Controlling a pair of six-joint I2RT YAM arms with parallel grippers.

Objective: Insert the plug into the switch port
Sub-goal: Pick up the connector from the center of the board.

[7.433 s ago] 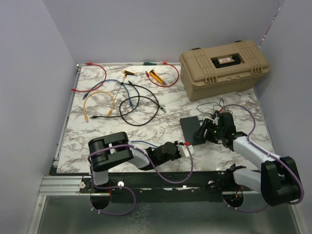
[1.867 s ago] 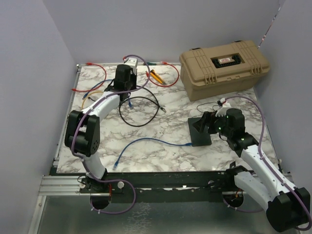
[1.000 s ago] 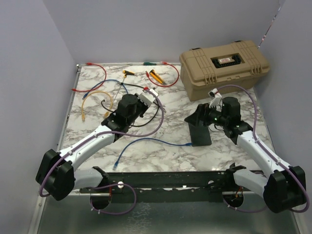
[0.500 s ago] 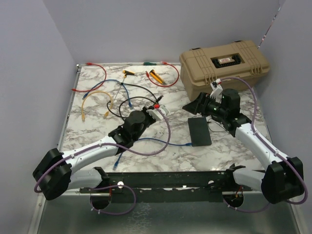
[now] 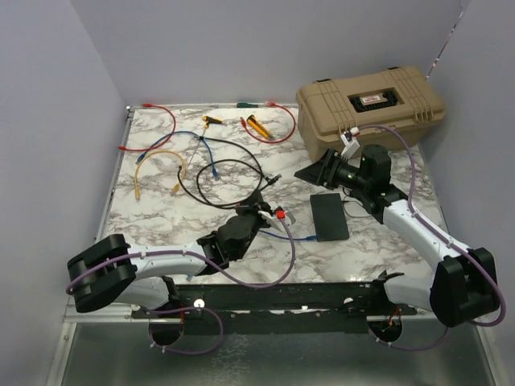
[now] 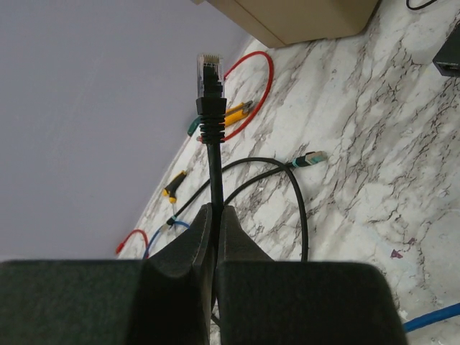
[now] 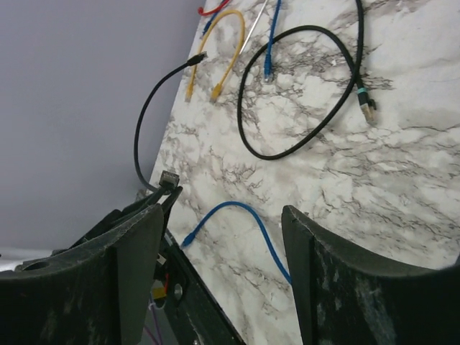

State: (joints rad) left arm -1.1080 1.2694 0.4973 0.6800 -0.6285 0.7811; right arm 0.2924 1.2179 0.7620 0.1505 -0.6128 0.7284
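Note:
The switch [image 5: 330,215] is a flat dark-grey box lying on the marble table right of centre, with a blue cable [image 5: 294,238] running to its left edge. My left gripper [image 5: 262,211] hovers low, left of the switch, shut on a black cable just behind its plug. In the left wrist view the fingers [image 6: 237,241] pinch the cable and the clear-tipped plug [image 6: 210,68] sticks up beyond them. My right gripper [image 5: 318,171] hangs above the table past the switch's far end. Its jaws [image 7: 221,215] are open and empty, and that view shows the held plug [image 7: 169,177] at the left.
A big tan case [image 5: 370,108] stands at the back right. Loose red [image 5: 165,121], yellow [image 5: 161,165] and black [image 5: 229,181] cables and yellow-handled tools [image 5: 257,125] lie across the far left. Walls close in on both sides.
My left arm has swung from the far cable pile toward the near middle, carrying the black cable. My right gripper has lifted off the switch and drawn back toward the tan case, jaws narrowing slightly.

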